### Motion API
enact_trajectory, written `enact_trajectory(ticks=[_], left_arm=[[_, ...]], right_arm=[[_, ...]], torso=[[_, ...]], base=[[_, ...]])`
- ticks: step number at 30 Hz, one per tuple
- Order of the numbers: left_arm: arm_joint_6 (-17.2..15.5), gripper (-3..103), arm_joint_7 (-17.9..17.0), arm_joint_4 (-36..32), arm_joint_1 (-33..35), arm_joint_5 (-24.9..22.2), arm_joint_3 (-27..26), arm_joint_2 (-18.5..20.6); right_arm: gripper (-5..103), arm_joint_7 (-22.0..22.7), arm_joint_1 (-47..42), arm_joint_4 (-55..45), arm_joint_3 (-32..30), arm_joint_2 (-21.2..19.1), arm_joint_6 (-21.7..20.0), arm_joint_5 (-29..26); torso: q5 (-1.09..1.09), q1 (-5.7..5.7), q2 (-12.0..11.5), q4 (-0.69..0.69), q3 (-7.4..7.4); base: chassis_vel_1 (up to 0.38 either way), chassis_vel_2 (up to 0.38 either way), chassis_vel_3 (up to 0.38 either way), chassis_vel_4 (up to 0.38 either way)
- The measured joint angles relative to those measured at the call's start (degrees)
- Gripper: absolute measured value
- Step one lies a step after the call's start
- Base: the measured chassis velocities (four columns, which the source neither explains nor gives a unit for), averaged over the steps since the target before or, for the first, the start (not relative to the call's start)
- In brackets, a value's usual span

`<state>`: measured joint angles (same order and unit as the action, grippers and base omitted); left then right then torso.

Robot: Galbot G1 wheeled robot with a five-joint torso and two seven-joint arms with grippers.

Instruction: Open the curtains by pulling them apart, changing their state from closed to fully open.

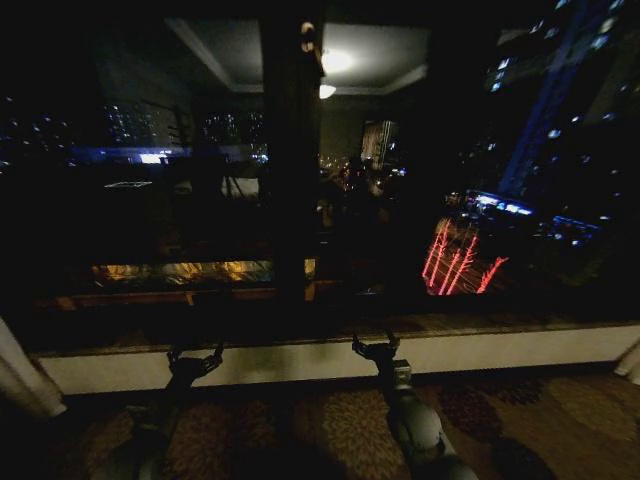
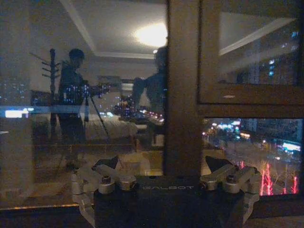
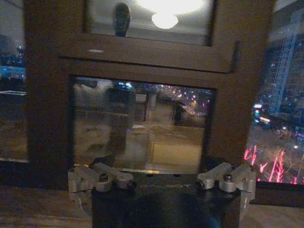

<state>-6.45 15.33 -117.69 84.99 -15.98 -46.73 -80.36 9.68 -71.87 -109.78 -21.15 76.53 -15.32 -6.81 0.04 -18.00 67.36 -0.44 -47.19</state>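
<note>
Grippers: two, metal-fingered; left gripper and right gripper are raised low before the sill, both spread wide, gripping nothing.
Curtains: two pale pleated panels, pulled to the far edges; left curtain and right curtain are mostly cut off.
Window: dark glass with a brown frame post.
Carpet: patterned, dim.

Dark night window, brown frame post, pale sill, patterned carpet
</note>
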Motion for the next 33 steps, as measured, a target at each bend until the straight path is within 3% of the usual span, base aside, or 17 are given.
enact_trajectory(ticks=[21, 33], left_arm=[[1.35, 100, 1.36, -0.38, 1.69, -0.21, -0.85, 0.15], [1.90, 100, 1.62, -0.88, 2.56, -0.34, -1.06, 0.18]], right_arm=[[100, 0.11, -2.45, -1.85, -0.10, 0.85, -0.03, 0.50], [100, 0.34, -4.07, -3.58, -0.51, 1.00, 0.10, 1.17]], torso=[[-0.02, 0.01, 0.00, 0.00, 0.01], [-0.04, 0.02, 0.00, 0.00, 0.01]], base=[[-0.238, -0.421, 0.244, 0.417], [0.047, -0.357, -0.057, 0.343]])
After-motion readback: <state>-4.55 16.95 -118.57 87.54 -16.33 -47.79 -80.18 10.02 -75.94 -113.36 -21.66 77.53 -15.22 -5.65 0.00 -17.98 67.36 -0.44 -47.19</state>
